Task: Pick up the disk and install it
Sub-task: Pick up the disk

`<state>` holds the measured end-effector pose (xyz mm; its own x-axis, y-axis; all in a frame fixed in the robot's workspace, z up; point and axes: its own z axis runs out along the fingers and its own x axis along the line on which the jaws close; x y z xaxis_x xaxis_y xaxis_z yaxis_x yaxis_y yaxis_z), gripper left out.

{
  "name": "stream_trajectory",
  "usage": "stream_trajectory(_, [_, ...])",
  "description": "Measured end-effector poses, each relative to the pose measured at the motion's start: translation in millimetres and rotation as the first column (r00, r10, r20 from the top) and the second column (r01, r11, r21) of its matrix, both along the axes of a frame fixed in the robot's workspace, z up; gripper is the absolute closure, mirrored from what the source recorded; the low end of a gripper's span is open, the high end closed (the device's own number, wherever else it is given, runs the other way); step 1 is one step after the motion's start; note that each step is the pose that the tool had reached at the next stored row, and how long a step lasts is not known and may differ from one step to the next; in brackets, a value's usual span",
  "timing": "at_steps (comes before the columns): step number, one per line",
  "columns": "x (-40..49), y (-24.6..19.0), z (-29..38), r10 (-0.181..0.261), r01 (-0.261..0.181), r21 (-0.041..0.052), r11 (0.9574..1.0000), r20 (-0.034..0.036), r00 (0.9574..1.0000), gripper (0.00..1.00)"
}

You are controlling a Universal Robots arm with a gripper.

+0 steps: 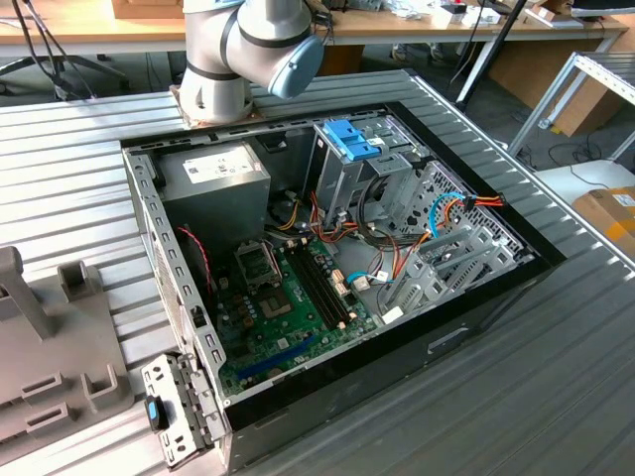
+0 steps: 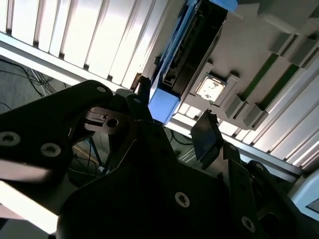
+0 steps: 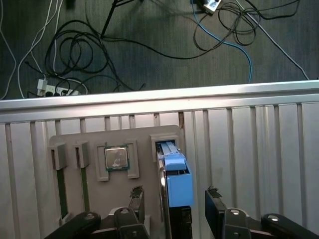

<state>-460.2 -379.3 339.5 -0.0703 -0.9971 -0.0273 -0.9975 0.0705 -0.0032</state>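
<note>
**A:** Disk: where is it?

**B:** It stands on edge in a slot of the grey holder on the table, blue rail end toward the hand, beside a seated processor chip. It is not yet in the computer case.

**A:** Step in hand?

**B:** Pick-up, approach phase, by my reading. Hand is part open and its fingers straddle the disk with gaps on both sides (no contact that I can see). It holds nothing.

**A:** What does the next move call for?

**B:** My judgement: a centred squeeze on the two flat faces, then a straight pull clear of the slot walls. A skewed lift could jam it.
</note>
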Motion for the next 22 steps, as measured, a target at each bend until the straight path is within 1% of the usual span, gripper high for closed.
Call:
stream_trajectory(4, [-1.5, 0.0, -12.4, 0.002, -0.002, -0.0001, 1.0000, 0.0001, 1.0000, 0.40])
stream_trajectory(7, [-2.1, 0.0, -18.8, 0.002, -0.002, -0.0001, 1.0000, 0.0001, 1.0000, 0.40])
stream_trajectory(8, [-2.6, 0.0, -21.9, 0.003, -0.003, 0.0000, 1.0000, 0.0004, 1.0000, 0.40])
stream_trajectory(9, [-2.8, 0.0, -23.3, 0.004, -0.004, 0.0003, 1.0000, 0.0011, 1.0000, 0.40])
stream_trajectory(13, [-3.2, 0.0, -25.3, 0.006, -0.006, 0.0009, 1.0000, 0.0020, 1.0000, 0.40])
stream_trajectory(15, [-3.8, 0.0, -28.7, 0.006, -0.006, 0.0008, 1.0000, 0.0020, 1.0000, 0.40])
stream_trajectory(16, [-3.9, 0.0, -29.2, 0.006, -0.006, 0.0007, 1.0000, 0.0017, 1.0000, 0.40])
stream_trajectory(22, [-3.4, 0.0, -29.4, 0.006, -0.006, 0.0008, 1.0000, 0.0018, 1.0000, 0.40])
